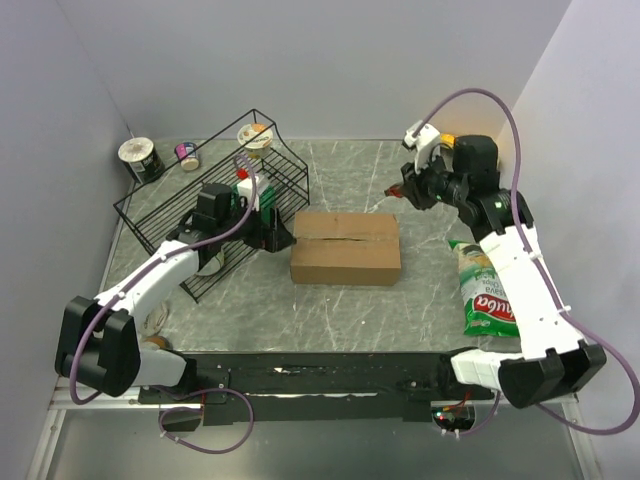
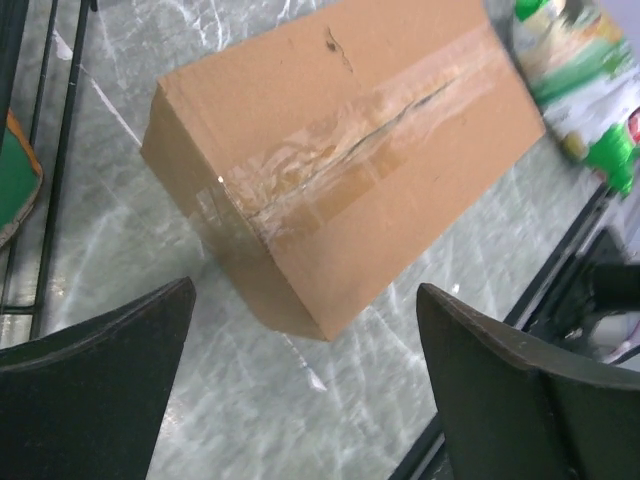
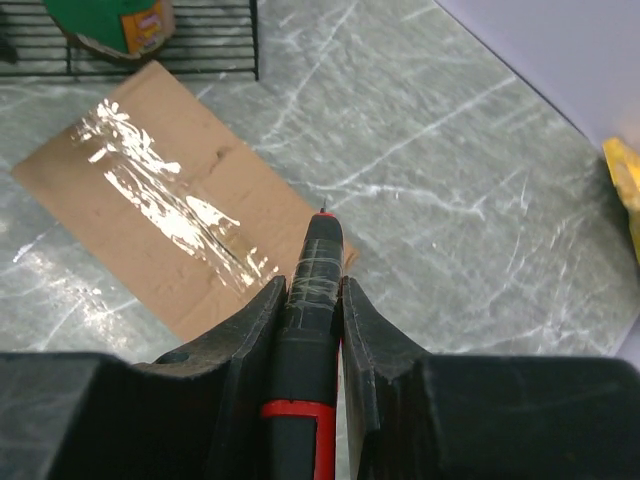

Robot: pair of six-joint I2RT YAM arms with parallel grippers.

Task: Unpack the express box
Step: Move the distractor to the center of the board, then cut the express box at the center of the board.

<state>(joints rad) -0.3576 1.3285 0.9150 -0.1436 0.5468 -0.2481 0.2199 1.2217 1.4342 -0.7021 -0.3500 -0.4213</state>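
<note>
Table: grey marbled top (image 1: 250, 300); both arm bases sit at its near edge.
Snack bag: green and white (image 1: 487, 290), lying flat on the right side under the right forearm, well apart from the box.
Left gripper: (image 1: 268, 238) low over the table just beside the box's left end. In the left wrist view the fingers (image 2: 120, 350) are spread wide and released, nothing between them. No contact with the cardboard visible.
Express box: plain brown carton (image 1: 345, 248), mid-table, long side across, resting flat between the two grippers. Flaps down. Clear tape runs along the centre seam; the left wrist view shows it crinkled, with a dark split part of the way along.
Right gripper: (image 1: 408, 188) raised beyond the box's far right corner. Fingers (image 3: 262, 310) clenched on a black-and-red tool (image 3: 322, 245).
Tool tip: thin point, aimed toward the box's right end. Cannot tell whether it touches.
Wire rack: black (image 1: 160, 215), left of the box, with the left arm reaching over its near edge. It holds a round green-topped container.
Far left corner: a can (image 1: 140, 158) and a small jar (image 1: 187, 155) beyond the rack, near the wall.
Rack's far edge: a cup (image 1: 257, 135).
</note>
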